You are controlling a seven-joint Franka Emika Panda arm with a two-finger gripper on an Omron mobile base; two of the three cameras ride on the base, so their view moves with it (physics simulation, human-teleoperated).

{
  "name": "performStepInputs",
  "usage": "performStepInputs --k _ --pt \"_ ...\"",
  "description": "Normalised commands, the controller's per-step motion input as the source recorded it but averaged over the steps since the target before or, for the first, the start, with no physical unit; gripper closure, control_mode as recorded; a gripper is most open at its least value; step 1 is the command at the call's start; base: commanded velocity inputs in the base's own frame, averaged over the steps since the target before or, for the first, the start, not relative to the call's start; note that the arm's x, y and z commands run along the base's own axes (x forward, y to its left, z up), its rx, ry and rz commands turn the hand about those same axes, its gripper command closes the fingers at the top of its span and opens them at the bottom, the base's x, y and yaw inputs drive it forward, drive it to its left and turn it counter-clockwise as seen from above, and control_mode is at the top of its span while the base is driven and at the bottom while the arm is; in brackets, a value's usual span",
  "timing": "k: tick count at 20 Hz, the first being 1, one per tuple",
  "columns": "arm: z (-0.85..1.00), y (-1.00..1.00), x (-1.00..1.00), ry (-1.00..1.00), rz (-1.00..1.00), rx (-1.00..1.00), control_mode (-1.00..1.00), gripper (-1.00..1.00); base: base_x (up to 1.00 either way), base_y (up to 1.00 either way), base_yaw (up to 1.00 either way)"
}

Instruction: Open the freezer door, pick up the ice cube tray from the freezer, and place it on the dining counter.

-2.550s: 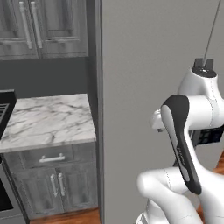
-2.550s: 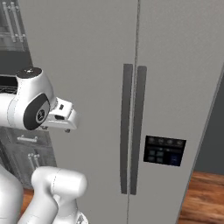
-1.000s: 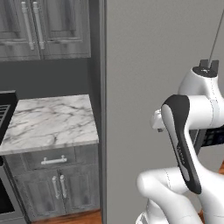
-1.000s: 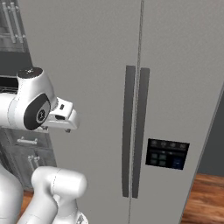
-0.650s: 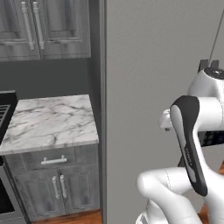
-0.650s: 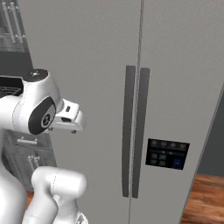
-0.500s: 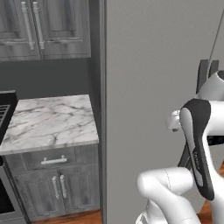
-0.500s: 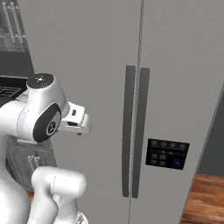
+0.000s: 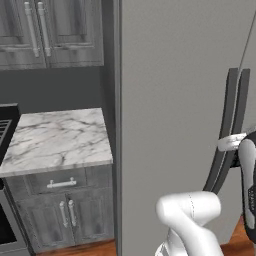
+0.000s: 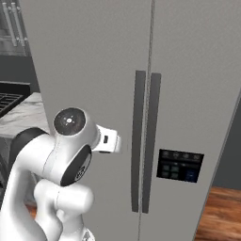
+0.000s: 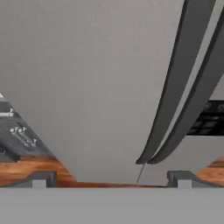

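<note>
The freezer door is the tall matte grey panel on the left of the fridge, and it is closed. Its curved dark handle runs down beside the seam. In the hand view the same door fills the left side, with its handle sweeping down at the right. My gripper is open with nothing between its dark fingertips, facing the door a short way off, left of the handle's lower end. My white hand shows close to the handle. The ice cube tray is hidden. The dining counter is out of view.
The fridge's right door carries a black button panel and its own handle. A narrow marble-topped cabinet with one drawer stands left of the fridge, a stove beyond it and upper cabinets above. The floor is wood.
My arm has swung forward and to the right, carrying the hand nearer the fridge door handles. The jaws have stayed open, and the door has stayed closed.
</note>
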Motion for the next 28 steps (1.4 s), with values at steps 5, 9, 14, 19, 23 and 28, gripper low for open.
performStepInputs --k 5,9,14,19,23,28 --pt "-0.06 -0.55 0.0 -0.31 0.0 0.0 -1.0 -1.0 0.0 0.0 0.0" --pt "0.0 -0.58 -0.01 -0.28 0.0 0.0 -1.0 -1.0 0.0 0.0 0.0" --pt "0.0 -0.42 -0.02 -0.23 0.0 0.0 -1.0 -1.0 0.0 0.0 0.0" --pt "-0.01 -0.24 0.0 -0.27 0.01 0.0 -1.0 -1.0 0.0 0.0 0.0" --pt "-0.13 -0.02 0.05 -0.3 0.01 0.0 -1.0 -1.0 0.0 0.0 0.0" --pt "-0.05 0.0 0.17 -0.24 0.0 0.0 -1.0 -1.0 0.0 0.0 0.0"
